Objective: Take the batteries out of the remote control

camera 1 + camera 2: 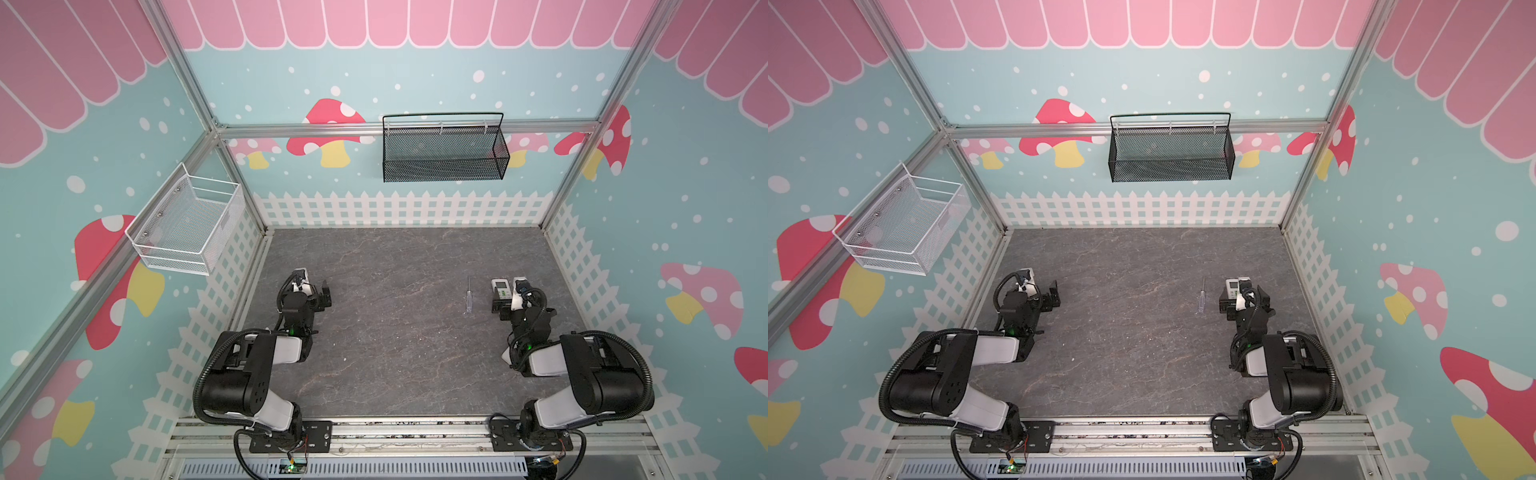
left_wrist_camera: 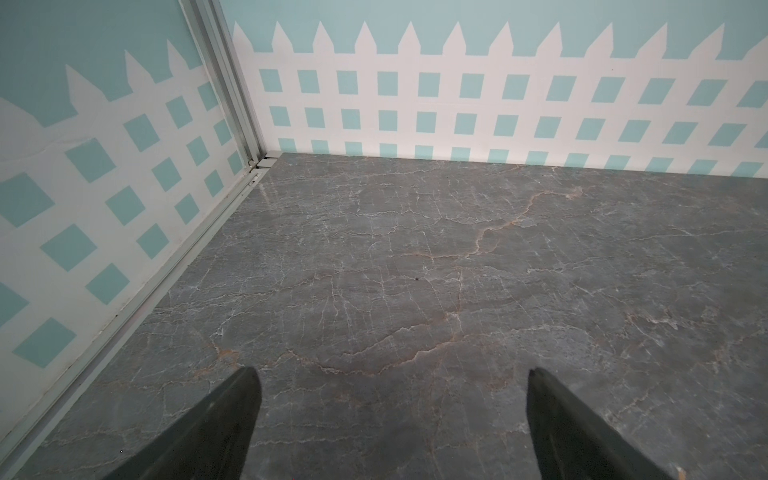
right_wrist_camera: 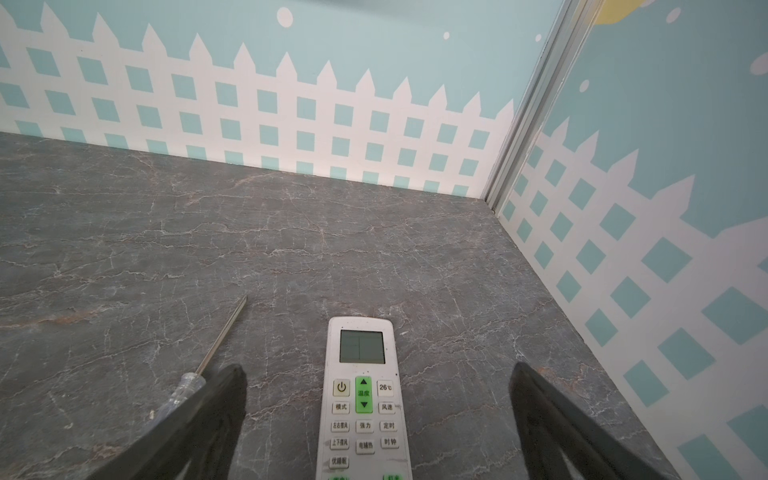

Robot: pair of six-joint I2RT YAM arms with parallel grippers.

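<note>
Remote [image 3: 360, 399] centred btwn R gripper [image 3: 380, 372] jaws

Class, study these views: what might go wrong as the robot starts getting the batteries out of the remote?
1. The remote lies buttons-up with its back hidden; turning it over may let it slip.
2. The screwdriver lies close beside one finger of the open right gripper; a grab at the remote could knock it away.
</note>
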